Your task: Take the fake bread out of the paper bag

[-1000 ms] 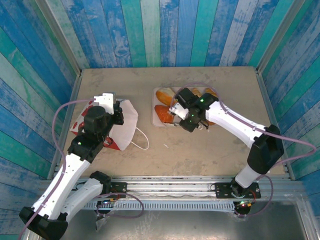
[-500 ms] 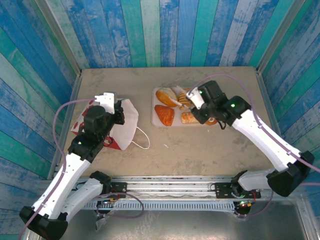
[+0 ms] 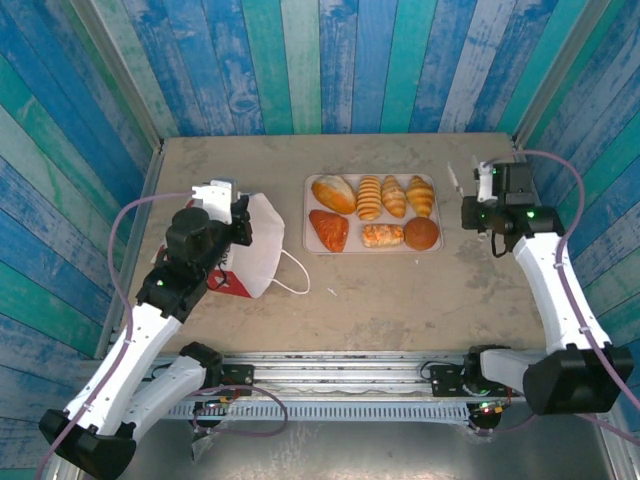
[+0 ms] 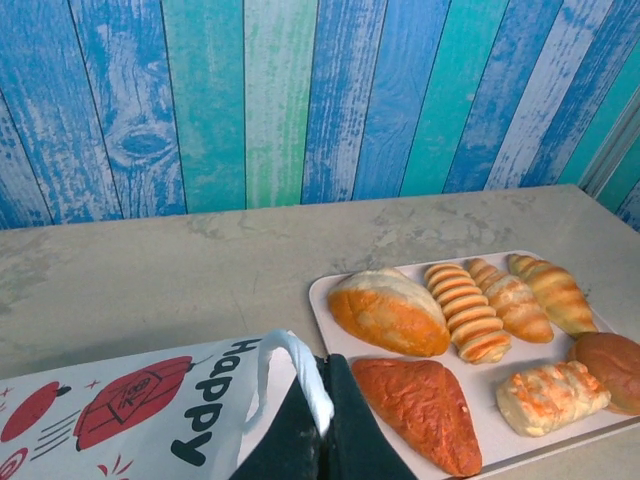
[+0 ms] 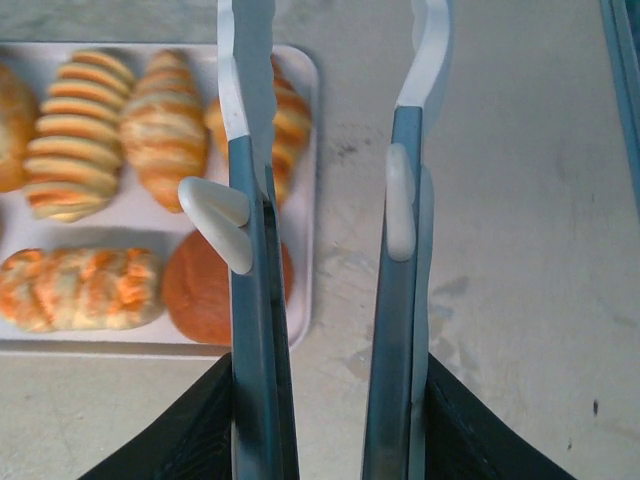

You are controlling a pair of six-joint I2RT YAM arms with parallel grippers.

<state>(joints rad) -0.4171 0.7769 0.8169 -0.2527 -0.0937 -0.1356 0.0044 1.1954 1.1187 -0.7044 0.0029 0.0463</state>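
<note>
The paper bag [image 3: 262, 243] is held up by its handle at the table's left side, white with a red printed edge. My left gripper [image 3: 238, 216] is shut on its white string handle [image 4: 300, 368], which is pinched between the dark fingers [image 4: 322, 400]; "Happy" is printed on the bag [image 4: 130, 410]. Several pieces of fake bread [image 3: 369, 197] lie on the pale tray [image 3: 345, 247], among them a triangular piece [image 4: 420, 410] and a round bun [image 5: 200, 290]. My right gripper [image 3: 462, 180] holds a pair of tongs just right of the tray [image 5: 120, 222]. The bag's inside is hidden.
Blue and green plank walls close in the table on three sides. Bare tabletop lies between bag and tray, in front of the tray, and under the right gripper [image 5: 335, 40]. A loose string loop [image 3: 296, 280] trails from the bag toward the centre.
My right gripper has swung off the tray to the right, uncovering all the pastries. The left gripper stays on the bag handle; the bag and loose loop shifted slightly right.
</note>
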